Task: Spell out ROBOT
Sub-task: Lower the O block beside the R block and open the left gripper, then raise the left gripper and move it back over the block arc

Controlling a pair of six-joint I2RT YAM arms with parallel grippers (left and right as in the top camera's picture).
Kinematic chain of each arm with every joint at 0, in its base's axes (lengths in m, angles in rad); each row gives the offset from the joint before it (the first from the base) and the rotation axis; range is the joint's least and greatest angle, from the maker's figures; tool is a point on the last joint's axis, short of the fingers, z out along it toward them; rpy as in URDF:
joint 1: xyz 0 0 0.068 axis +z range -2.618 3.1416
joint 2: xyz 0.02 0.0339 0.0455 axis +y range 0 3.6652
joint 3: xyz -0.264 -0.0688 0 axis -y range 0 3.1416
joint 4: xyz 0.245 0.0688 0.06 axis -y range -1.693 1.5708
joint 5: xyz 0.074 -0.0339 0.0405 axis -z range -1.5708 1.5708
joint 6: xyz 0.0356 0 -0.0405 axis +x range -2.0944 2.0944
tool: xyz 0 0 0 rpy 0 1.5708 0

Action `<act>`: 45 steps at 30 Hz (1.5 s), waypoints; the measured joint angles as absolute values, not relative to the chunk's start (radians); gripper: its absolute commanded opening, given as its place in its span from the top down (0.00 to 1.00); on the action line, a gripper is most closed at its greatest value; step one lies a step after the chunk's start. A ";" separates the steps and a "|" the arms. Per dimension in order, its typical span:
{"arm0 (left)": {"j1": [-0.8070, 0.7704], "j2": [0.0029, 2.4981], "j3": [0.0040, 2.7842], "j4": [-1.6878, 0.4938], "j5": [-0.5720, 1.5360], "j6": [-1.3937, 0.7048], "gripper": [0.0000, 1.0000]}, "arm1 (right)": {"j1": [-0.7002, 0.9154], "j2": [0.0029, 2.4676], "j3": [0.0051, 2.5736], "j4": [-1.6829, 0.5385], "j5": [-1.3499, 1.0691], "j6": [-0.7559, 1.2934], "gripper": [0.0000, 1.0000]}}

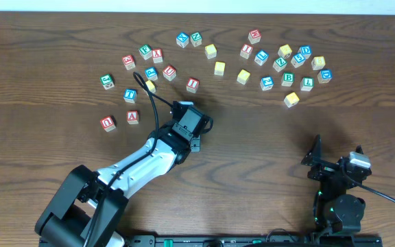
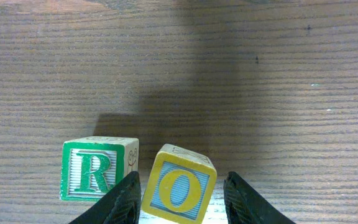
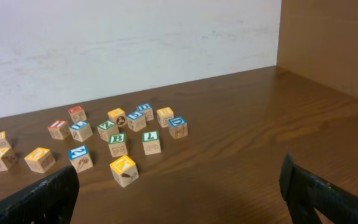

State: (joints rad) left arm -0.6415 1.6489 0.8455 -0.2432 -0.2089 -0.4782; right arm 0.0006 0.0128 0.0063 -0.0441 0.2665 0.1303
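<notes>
Two cubes sit near the table's (image 1: 266, 137) middle: R cube (image 2: 95, 169) upright, O cube (image 2: 179, 190) just beside it, tilted. Left gripper (image 2: 182, 186) straddles the O cube, fingers (image 2: 120, 199) spread, one finger clear of it; from overhead it hides both. Red I cube (image 1: 193, 84) nearest beyond; other loose cubes (image 1: 280, 65) scattered toward far edge. Right gripper (image 3: 179, 168) gaping wide, front-right corner.

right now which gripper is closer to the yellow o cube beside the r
left. the left gripper straddles the o cube, a finger on each side. the right gripper sits far off to the right, well clear of it.
</notes>
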 measured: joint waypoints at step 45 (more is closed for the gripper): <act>-0.622 1.649 0.946 -0.130 -0.209 -0.284 0.31 | 0.001 0.013 0.006 -0.044 0.267 0.130 0.01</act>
